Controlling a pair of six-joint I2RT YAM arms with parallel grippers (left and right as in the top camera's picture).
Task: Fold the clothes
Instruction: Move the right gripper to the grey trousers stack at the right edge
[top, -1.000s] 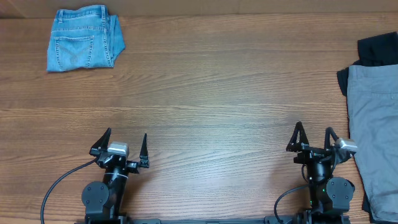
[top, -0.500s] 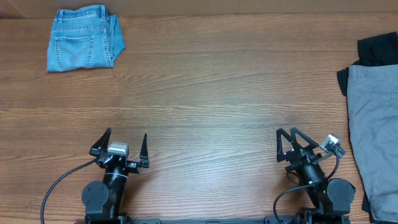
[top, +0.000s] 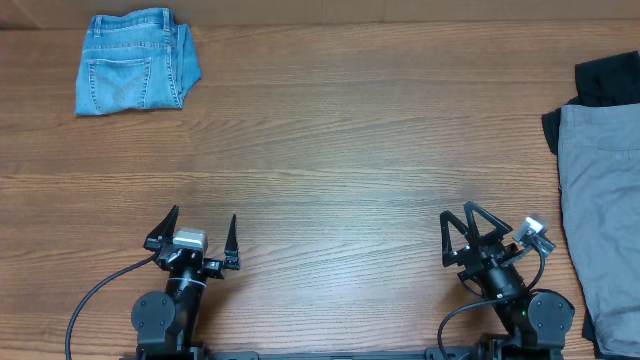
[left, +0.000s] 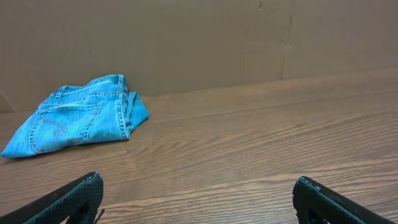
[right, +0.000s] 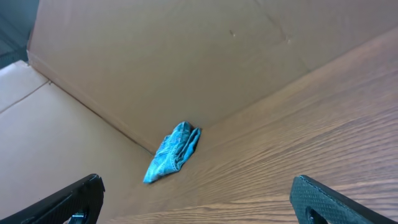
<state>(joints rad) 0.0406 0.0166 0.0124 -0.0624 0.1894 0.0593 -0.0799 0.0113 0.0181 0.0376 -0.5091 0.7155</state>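
Note:
Folded blue jeans (top: 135, 74) lie at the far left corner of the table; they also show in the left wrist view (left: 78, 116) and the right wrist view (right: 173, 153). A grey garment (top: 603, 215) lies unfolded at the right edge, over a dark garment (top: 604, 80). My left gripper (top: 197, 229) is open and empty near the front edge, pointing away from me. My right gripper (top: 463, 222) is open and empty near the front right, turned toward the left, a little left of the grey garment.
A wooden table (top: 340, 150) fills the view. Cardboard walls (left: 186, 37) stand at the back and at the left side (right: 56, 137).
My right gripper has swung from pointing straight ahead to pointing leftward, away from the grey garment. The left arm and the clothes have not moved.

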